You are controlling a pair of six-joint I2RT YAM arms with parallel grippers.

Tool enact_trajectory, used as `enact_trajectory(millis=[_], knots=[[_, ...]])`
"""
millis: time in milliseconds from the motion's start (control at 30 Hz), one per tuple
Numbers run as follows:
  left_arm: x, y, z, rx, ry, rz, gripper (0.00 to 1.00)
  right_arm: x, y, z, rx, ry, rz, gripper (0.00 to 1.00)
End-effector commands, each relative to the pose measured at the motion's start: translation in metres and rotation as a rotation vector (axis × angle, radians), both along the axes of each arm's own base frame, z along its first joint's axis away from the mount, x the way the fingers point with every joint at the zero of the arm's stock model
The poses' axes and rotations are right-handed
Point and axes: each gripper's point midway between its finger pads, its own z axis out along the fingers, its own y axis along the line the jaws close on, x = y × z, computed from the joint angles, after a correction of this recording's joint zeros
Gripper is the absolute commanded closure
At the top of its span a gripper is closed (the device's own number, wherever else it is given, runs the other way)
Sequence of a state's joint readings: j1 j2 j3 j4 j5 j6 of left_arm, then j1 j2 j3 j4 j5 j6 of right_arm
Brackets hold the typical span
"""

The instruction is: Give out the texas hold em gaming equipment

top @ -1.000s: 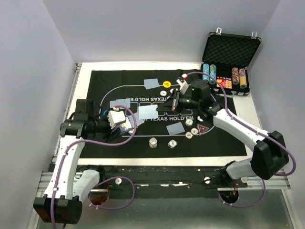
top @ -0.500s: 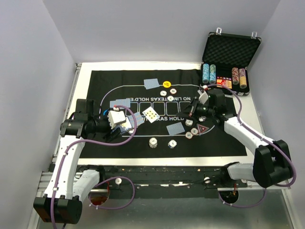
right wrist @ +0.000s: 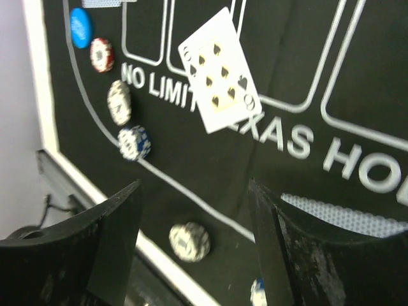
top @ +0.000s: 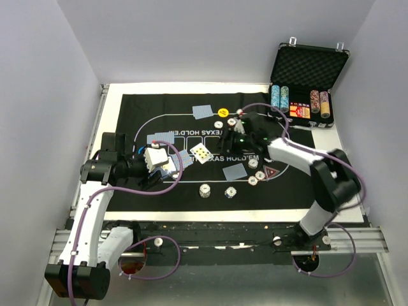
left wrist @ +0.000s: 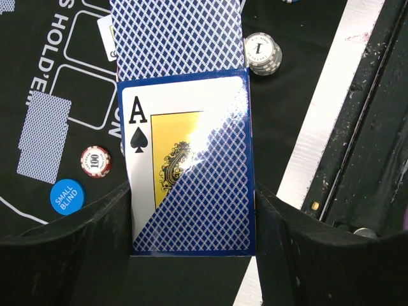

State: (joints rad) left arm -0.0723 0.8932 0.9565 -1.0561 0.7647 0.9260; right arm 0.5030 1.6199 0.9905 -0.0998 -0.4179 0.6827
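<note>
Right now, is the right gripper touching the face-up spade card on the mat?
Apart. The right wrist view shows the right gripper open, with black mat and a chip between its fingers and the face-up spade card.

Black felt mat (top: 182,199) flat on white table (top: 185,88), white print: oval line, row of card boxes, "NO LIMIT TEXAS HOLD'EM"

Black case (top: 310,69) at far right corner, partly on mat, lid upright, dark egg-crate foam inside

Pale grey walls (top: 210,38) behind and at both sides
</note>
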Motion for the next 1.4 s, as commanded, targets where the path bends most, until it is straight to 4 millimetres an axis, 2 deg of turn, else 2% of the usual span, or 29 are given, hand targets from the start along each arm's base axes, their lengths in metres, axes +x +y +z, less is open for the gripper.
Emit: enact_trajectory(millis=[0, 233, 400, 567, 667, 833, 1000, 1233, 1367], knots=[[-0.002, -0.006, 0.012, -0.034, -0.044, -0.020, 0.53, 0.041, 0.008, -0.039, -0.196, -0.087, -0.021, 0.25], [-0.002, -0.007, 0.015, -0.042, -0.044, -0.022, 0.53, 0.090, 0.037, -0.052, -0.207, -0.144, -0.043, 0.25], [-0.002, -0.006, 0.017, -0.036, -0.059, -0.027, 0.53, 0.102, 0.057, -0.065, -0.190, -0.150, -0.020, 0.25], [-0.003, -0.006, 0.016, -0.035, -0.053, -0.026, 0.53, 0.097, 0.070, -0.086, -0.198, -0.108, 0.007, 0.25], [-0.003, -0.005, 0.018, -0.029, -0.066, -0.024, 0.53, 0.084, 0.080, -0.093, -0.207, -0.103, 0.045, 0.25], [-0.003, -0.005, 0.018, -0.029, -0.063, -0.024, 0.53, 0.050, 0.096, -0.104, -0.231, -0.082, 0.124, 0.26], [-0.004, -0.005, 0.018, -0.027, -0.071, -0.027, 0.53, 0.008, 0.091, -0.113, -0.241, -0.046, 0.185, 0.28], [-0.005, -0.004, 0.019, -0.027, -0.075, -0.026, 0.53, -0.063, 0.088, -0.103, -0.186, 0.018, 0.302, 0.31], [-0.005, -0.004, 0.018, -0.025, -0.073, -0.028, 0.53, -0.091, 0.095, -0.080, -0.083, 0.014, 0.391, 0.32]])
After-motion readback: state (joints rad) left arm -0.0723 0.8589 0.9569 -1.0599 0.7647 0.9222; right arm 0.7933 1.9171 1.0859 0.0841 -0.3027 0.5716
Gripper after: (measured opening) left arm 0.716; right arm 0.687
